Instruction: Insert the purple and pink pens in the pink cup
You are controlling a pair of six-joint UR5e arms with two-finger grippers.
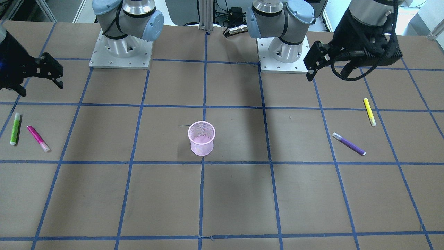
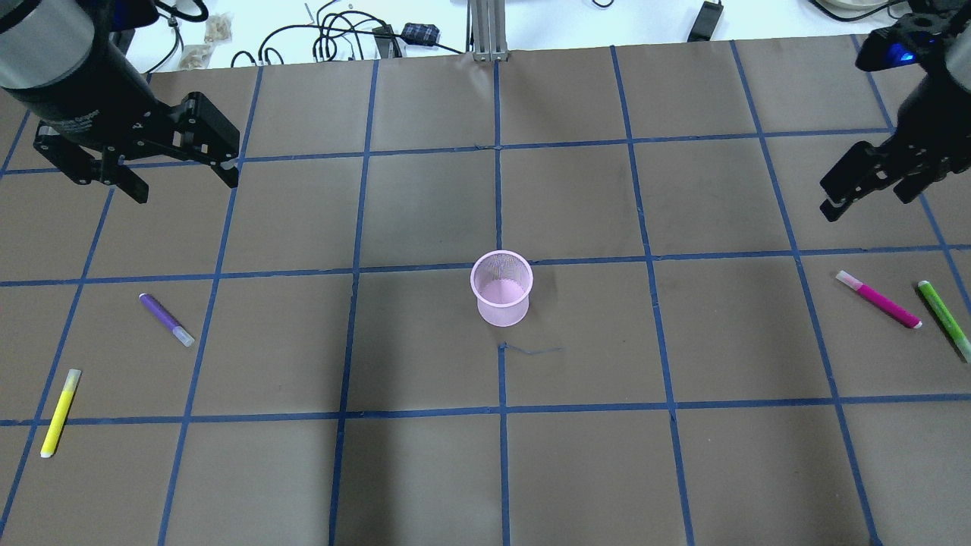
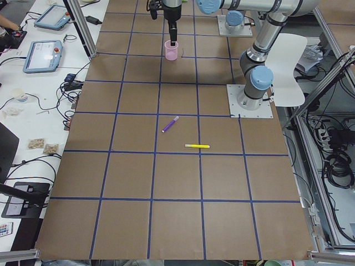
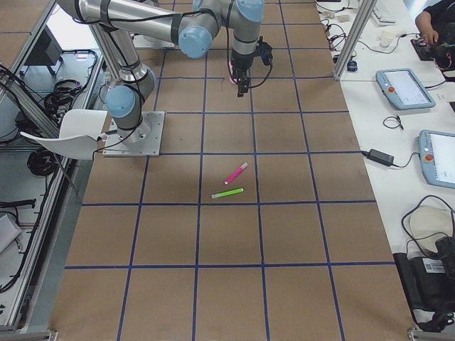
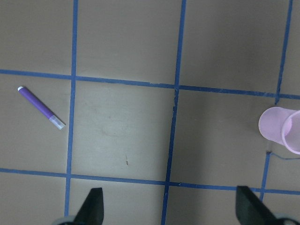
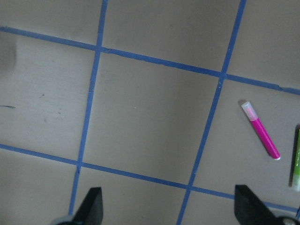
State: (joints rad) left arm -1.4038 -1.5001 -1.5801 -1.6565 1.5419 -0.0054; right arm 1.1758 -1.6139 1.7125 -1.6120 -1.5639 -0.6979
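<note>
Pink cup (image 2: 502, 309) stands mid-table, purple pen (image 2: 166, 319) left, pink pen (image 2: 878, 299) right. Left gripper (image 2: 180, 176) and right gripper (image 2: 868, 199) hang spread apart.

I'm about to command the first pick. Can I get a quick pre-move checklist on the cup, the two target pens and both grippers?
1. pink cup upright and empty: ok.
2. purple pen lies free on the left arm's side, apart from the yellow pen: ok.
3. pink pen lies free on the right arm's side; green pen near but not touching: ok.
4. left gripper open, empty: ok.
5. right gripper open, empty: ok.
</note>
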